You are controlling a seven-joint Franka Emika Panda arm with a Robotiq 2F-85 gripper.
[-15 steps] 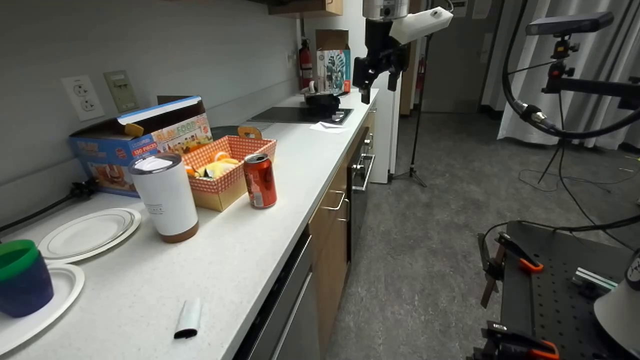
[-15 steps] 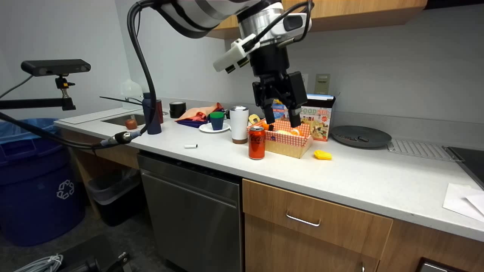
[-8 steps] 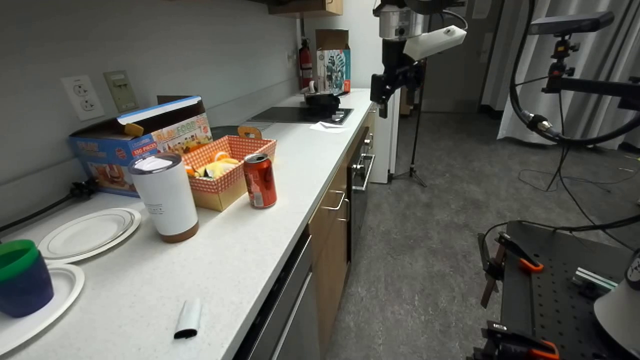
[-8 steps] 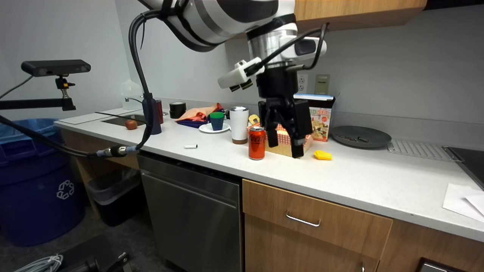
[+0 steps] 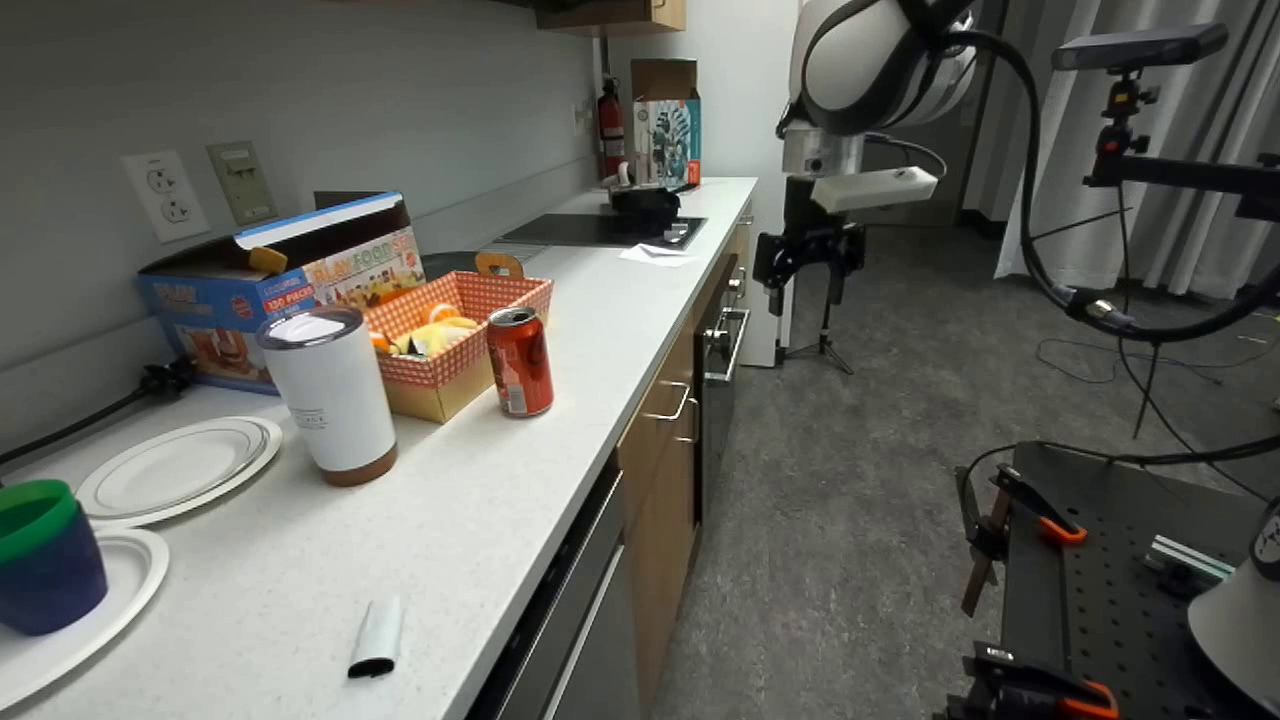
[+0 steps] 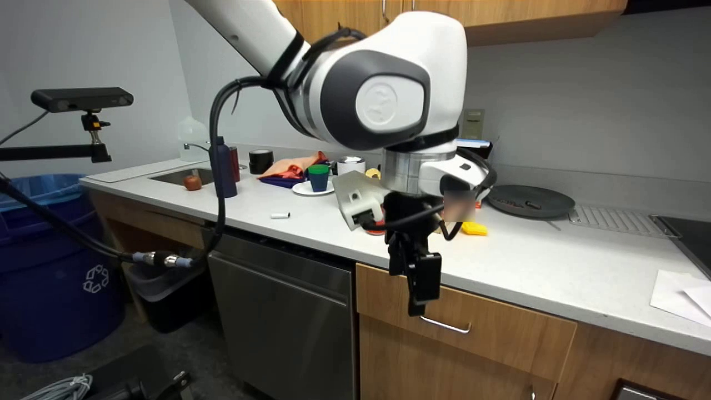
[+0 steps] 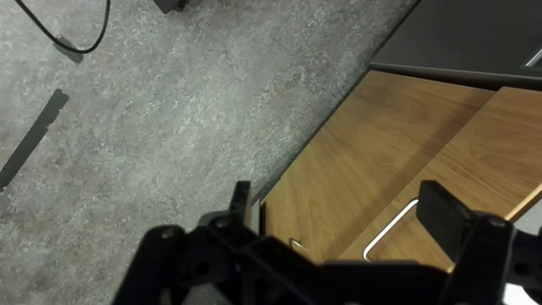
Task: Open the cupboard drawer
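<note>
The cupboard drawer (image 6: 500, 328) has a tan wood front under the counter edge and stands closed. It also shows in an exterior view (image 5: 652, 408) and in the wrist view (image 7: 478, 156). Its slim bright metal handle (image 6: 447, 326) appears in the wrist view (image 7: 389, 228) between my two fingers, beyond them. My gripper (image 5: 806, 296) is open and empty, pointing down. In an exterior view my gripper (image 6: 417, 303) overlaps the drawer front near the handle's left end. In the wrist view my gripper (image 7: 336, 186) has its fingers wide apart. I cannot see it touching the handle.
The white counter (image 6: 555, 266) overhangs the drawer. A grey dishwasher (image 6: 283, 316) is beside it, and a wood cupboard door (image 6: 433, 366) below. A red can (image 5: 520, 362) and a checkered basket (image 5: 440, 390) stand on the counter. An oven handle (image 5: 728, 345) sticks out farther along.
My gripper has moved down and away from the wall, from higher up to in front of the drawer front. Its wrist has turned somewhat. The drawer has not moved.
</note>
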